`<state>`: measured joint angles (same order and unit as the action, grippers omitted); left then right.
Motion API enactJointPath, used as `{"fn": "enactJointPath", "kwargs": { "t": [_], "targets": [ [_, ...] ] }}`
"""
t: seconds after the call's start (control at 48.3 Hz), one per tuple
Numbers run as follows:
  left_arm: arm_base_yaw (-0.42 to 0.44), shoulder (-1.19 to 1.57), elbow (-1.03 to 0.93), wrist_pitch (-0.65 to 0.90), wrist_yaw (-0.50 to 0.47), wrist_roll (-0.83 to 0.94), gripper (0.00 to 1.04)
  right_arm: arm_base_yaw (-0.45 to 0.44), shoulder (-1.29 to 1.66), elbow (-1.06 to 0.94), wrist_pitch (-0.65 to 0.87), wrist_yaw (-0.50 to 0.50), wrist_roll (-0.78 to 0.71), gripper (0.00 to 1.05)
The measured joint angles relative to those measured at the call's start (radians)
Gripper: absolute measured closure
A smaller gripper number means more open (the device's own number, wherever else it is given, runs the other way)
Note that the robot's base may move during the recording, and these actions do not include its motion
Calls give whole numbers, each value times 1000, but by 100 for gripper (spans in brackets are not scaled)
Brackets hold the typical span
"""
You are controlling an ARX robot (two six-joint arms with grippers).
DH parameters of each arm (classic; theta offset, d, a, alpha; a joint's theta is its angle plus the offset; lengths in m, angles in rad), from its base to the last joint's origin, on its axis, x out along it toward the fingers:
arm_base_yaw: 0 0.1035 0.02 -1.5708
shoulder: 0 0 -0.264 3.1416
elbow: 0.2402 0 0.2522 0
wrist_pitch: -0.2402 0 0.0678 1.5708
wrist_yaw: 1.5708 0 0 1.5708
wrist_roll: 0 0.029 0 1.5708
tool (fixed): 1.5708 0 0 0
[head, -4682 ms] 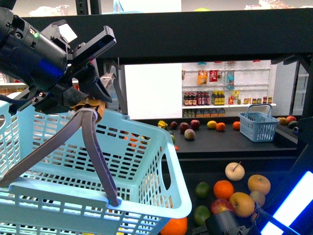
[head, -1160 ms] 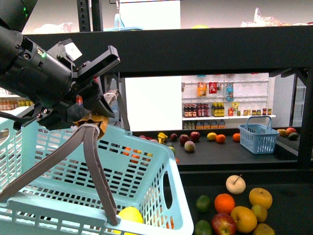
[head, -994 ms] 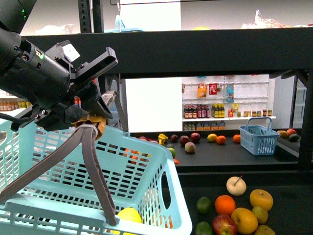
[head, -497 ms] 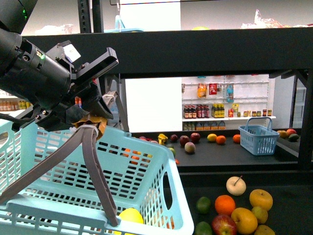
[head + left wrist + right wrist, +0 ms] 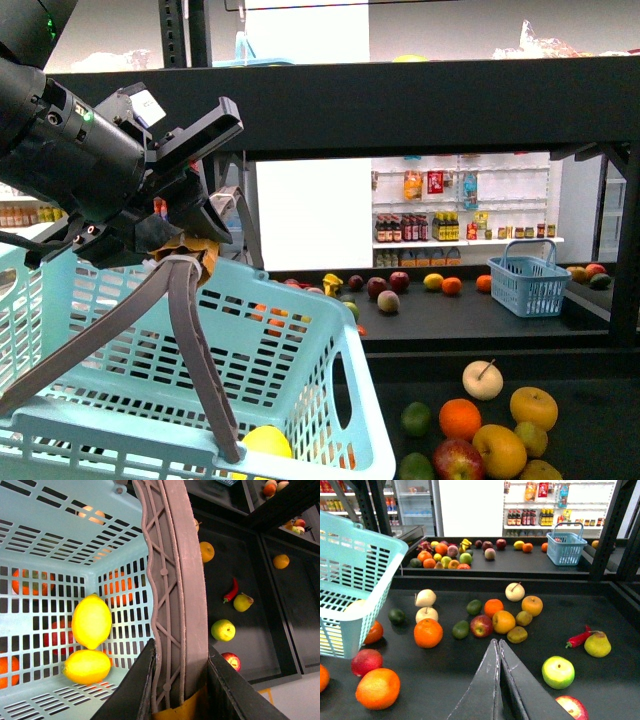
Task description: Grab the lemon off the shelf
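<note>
The black shelf (image 5: 420, 100) spans the scene. The light-blue basket (image 5: 300, 330) hangs by its brown handle (image 5: 175, 580), which is clamped between the left gripper (image 5: 179, 690) jaws. The right gripper (image 5: 497, 647) is fully closed and empty. The lemon (image 5: 91, 621) lies inside the basket, touching a second lemon (image 5: 87, 666).

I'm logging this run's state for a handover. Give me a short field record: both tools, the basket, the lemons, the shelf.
left tool: shut on the brown-grey ribbed handle of the light blue slotted plastic basket
right tool: shut, empty, over the black metal shelf tray
yellow oval lemons: two, side by side inside the basket
shelf tray contents: round orange, red apple, red chilli pepper among other loose fruit
</note>
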<state>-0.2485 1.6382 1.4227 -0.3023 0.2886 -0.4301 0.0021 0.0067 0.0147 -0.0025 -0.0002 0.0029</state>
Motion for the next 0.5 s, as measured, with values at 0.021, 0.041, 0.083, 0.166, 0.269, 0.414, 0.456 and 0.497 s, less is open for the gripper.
{"fn": "enactJointPath", "kwargs": {
  "t": [0.021,0.041,0.083,0.166,0.269,0.414,0.456,0.497],
  "targets": [
    [0,0,0,0,0,0,83,0,0,0,0,0,0,102],
    [0,0,0,0,0,0,83,0,0,0,0,0,0,102],
    [0,0,0,0,0,0,83,0,0,0,0,0,0,102],
    [0,0,0,0,0,0,83,0,0,0,0,0,0,94],
    [0,0,0,0,0,0,83,0,0,0,0,0,0,73],
    [0,0,0,0,0,0,83,0,0,0,0,0,0,42],
    [0,0,0,0,0,0,83,0,0,0,0,0,0,31],
    [0,0,0,0,0,0,83,0,0,0,0,0,0,24]
  ]
}}
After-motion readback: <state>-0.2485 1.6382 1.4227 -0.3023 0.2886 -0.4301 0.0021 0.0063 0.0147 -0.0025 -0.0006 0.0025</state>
